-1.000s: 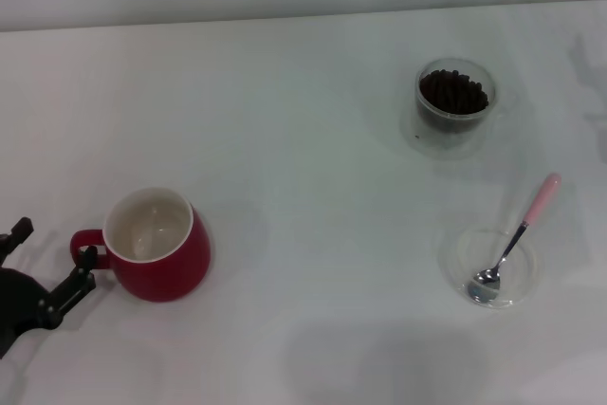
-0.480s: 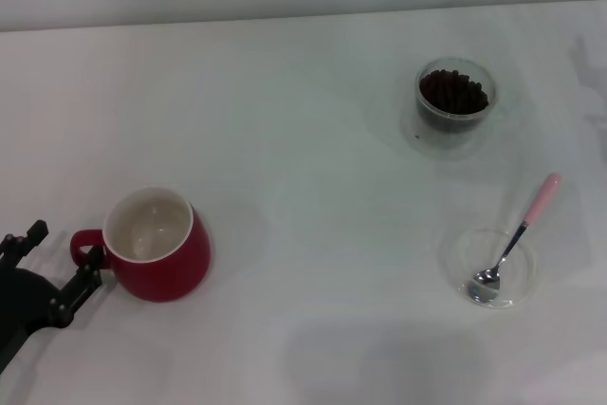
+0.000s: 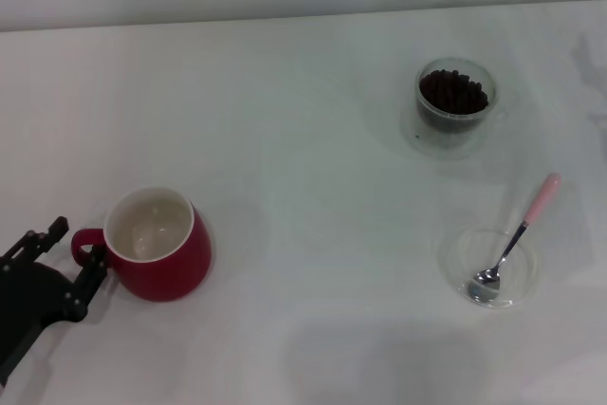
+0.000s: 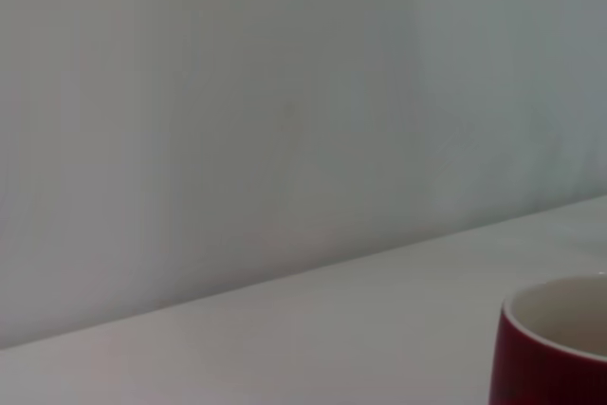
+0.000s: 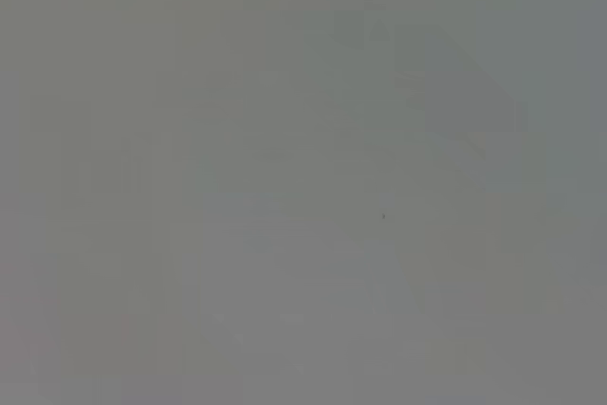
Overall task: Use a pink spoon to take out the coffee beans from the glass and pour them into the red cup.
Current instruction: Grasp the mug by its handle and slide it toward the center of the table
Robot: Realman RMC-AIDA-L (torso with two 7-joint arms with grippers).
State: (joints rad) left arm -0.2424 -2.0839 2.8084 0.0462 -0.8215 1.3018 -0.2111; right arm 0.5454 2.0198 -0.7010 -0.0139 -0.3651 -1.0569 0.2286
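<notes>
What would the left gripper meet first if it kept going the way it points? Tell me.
Most likely the red cup: the left gripper, open, points at the loop handle from the cup's left, one finger already about at it. Its height against the handle is unclear.

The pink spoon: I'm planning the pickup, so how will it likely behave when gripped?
The pink spoon looks thin and light, so probably stiff but easy to knock. Its bowl sits in the clear dish with the handle propped over the rim, so pressing down may tip it. The metal neck looks slippery.
</notes>
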